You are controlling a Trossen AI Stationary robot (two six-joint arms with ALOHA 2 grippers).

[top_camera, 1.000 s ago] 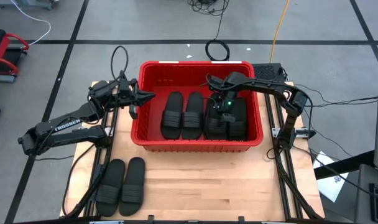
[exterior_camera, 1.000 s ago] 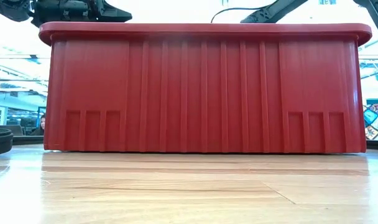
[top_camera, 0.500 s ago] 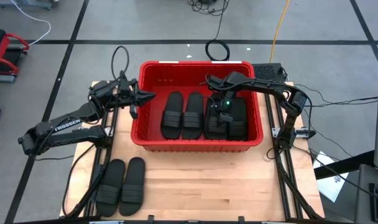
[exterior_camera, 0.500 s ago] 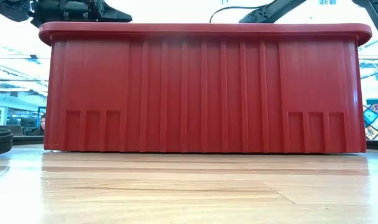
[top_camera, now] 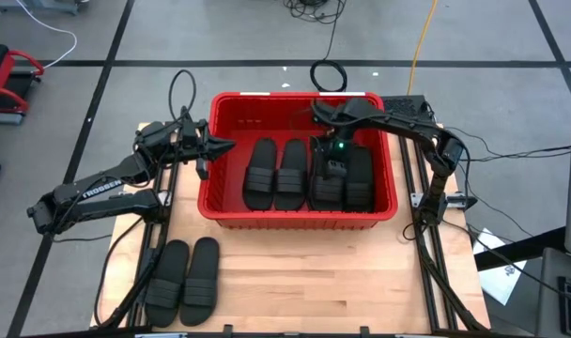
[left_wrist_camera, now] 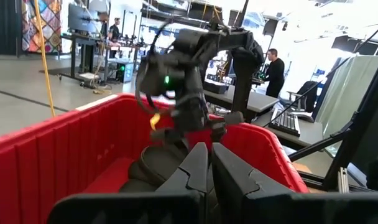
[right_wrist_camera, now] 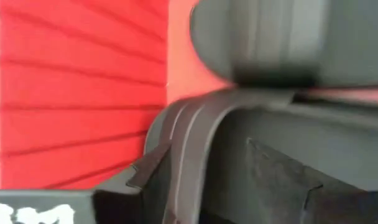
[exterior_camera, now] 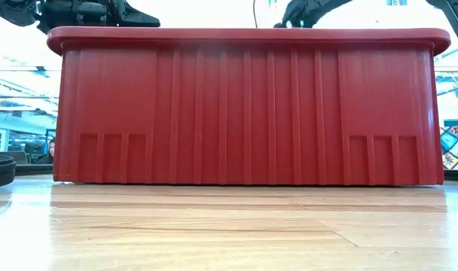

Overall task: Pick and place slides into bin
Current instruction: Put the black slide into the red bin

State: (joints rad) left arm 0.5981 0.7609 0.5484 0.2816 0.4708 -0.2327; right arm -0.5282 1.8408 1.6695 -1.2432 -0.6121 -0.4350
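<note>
Plainly the slides (top_camera: 309, 175) are light, matte rubber, bendy but not floppy, and not fragile; the wide ribbed strap across each one looks the surest place to pinch. Most lie side by side in the bin (top_camera: 223, 105); two more slides on the table (top_camera: 183, 280) sit close to it, near the front edge on the left arm's side. The right gripper (top_camera: 334, 165) hangs inside the bin just over the slides there, and its wrist picture shows no slide between its fingers, so it seems to have let go, fingers parted. The left gripper (top_camera: 217, 146) waits at the bin's left wall, fingers (left_wrist_camera: 204, 168) pressed together on nothing. From table height the bin's wall (exterior_camera: 244, 105) hides everything inside. How many slides are stacked under the right gripper I cannot tell
</note>
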